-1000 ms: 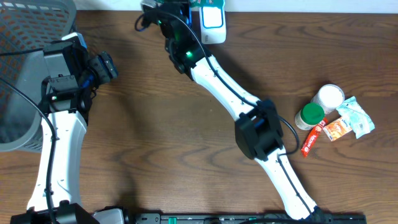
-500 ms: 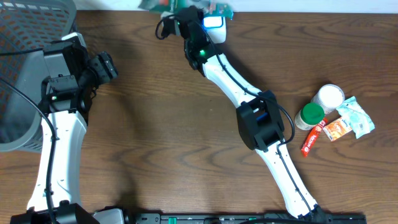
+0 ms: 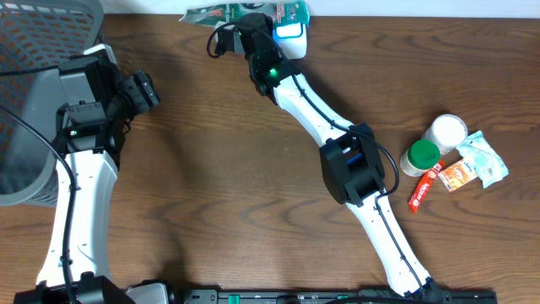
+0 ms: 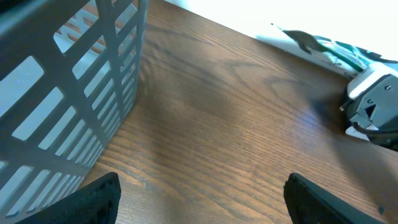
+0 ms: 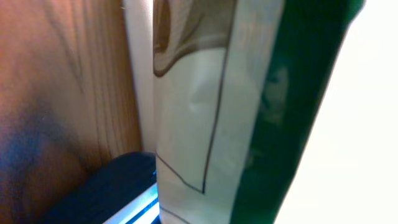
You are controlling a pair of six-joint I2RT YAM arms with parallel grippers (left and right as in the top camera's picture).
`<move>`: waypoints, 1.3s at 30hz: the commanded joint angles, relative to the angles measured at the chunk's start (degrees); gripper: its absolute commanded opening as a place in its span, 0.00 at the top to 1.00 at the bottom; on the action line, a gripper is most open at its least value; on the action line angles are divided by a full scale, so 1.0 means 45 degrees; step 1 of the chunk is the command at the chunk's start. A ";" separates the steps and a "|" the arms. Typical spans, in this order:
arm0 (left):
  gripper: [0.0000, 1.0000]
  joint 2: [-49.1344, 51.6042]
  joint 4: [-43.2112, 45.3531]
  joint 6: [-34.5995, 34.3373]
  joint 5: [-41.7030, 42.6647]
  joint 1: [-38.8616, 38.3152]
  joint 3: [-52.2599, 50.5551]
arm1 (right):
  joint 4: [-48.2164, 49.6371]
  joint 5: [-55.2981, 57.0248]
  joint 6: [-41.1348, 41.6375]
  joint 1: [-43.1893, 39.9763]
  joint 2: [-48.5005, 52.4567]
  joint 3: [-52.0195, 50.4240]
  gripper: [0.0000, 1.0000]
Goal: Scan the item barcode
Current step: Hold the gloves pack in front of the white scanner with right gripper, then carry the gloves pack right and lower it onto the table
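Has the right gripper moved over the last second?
Yes. The right gripper, holding the green packet, moved down, closer to the table.

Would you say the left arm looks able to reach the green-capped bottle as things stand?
Probably not: the left gripper sits open by the basket far left, the green-capped bottle is far right, and the right arm, gripping the green packet, stretches between them.

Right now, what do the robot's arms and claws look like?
The left arm and right arm are both smooth white tubes joined by chunky black joints. Thin black cables run along them, and a tiny green light glows on each. The left claw has two rounded black fingers.
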 commanded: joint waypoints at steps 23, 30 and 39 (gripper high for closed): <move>0.14 0.0097 -0.0019 0.0034 0.0165 0.0005 0.0126 | 0.0000 0.1491 0.1229 0.0418 -0.0131 0.0121 0.99; 0.14 0.0097 -0.0019 0.0034 0.0165 0.0005 0.0126 | 0.0175 0.1200 0.2968 0.0209 -0.0622 0.0121 0.99; 0.14 0.0097 -0.0019 0.0034 0.0165 0.0005 0.0126 | -0.4061 -0.1855 0.7344 -0.0272 -0.4401 0.0121 0.99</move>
